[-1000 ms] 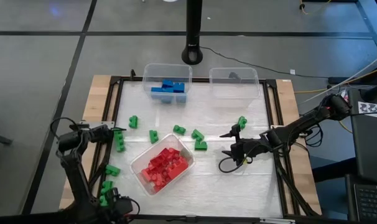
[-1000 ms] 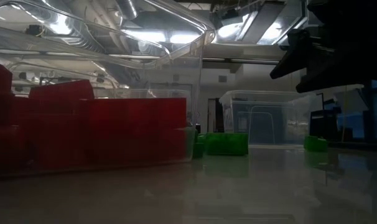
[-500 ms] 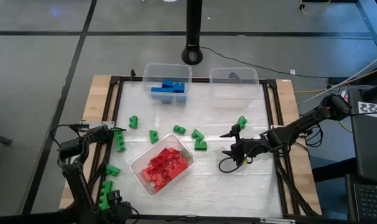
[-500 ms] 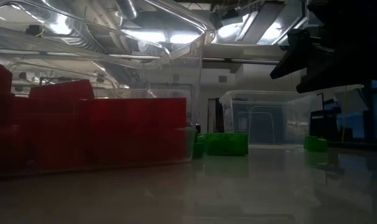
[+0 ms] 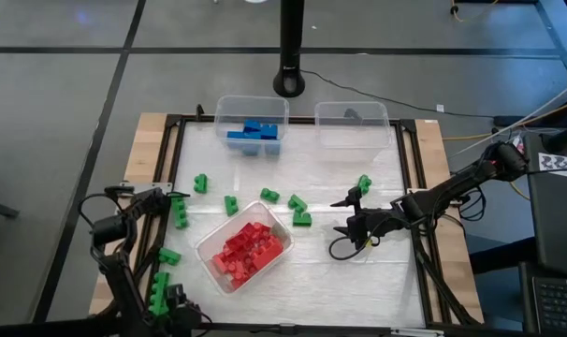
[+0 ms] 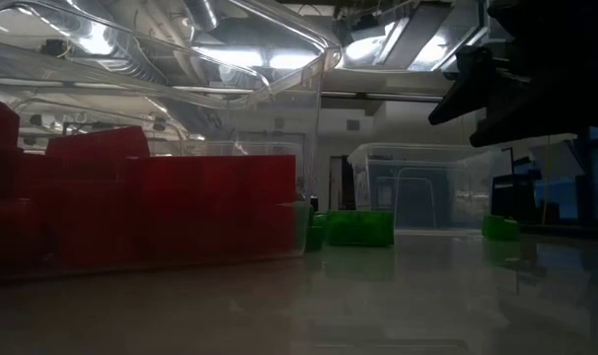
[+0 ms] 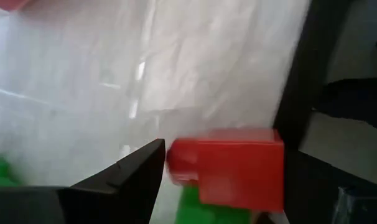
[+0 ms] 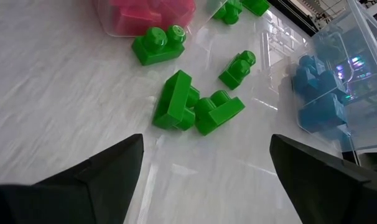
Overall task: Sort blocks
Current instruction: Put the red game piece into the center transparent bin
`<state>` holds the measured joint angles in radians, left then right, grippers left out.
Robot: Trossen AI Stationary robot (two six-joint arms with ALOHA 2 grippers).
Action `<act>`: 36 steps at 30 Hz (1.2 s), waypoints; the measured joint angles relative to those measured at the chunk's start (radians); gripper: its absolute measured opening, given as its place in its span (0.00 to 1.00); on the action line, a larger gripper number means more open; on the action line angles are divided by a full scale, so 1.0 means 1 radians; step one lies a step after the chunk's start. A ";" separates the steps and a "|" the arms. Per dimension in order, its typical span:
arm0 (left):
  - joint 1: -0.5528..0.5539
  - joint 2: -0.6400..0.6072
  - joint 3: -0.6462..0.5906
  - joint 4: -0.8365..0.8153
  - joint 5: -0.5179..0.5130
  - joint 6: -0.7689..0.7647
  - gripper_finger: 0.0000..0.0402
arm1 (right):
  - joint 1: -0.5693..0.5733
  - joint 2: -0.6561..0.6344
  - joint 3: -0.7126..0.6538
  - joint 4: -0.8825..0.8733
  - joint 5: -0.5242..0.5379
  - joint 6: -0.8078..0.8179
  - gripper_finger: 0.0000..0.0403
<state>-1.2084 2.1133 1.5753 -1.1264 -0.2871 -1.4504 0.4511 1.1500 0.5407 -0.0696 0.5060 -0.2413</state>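
Lower left, my left gripper (image 7: 213,171) grasps a red block (image 7: 235,167); my right gripper (image 5: 349,220), centre right, hangs empty, jaws apart. Red bin (image 5: 276,255) and blue bin (image 5: 223,110) look filled; green blocks (image 5: 298,212) remain scattered, and the third bin (image 5: 388,119) holds none. White glossy table (image 5: 358,281); grey floor beyond.

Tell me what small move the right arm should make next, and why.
Probably ease the right end effector forward and down onto the nearest green block. It is open and empty, that block lies loose just ahead of it, and the clear bin beyond shows no blocks.
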 joint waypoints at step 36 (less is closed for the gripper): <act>0.072 -0.101 0.064 -0.171 -0.025 -0.055 0.01 | 0.000 0.000 0.000 -0.009 -0.001 0.000 0.87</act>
<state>-1.1366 2.0120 1.6393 -1.2972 -0.3119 -1.5052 0.4511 1.1500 0.5407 -0.0783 0.5053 -0.2409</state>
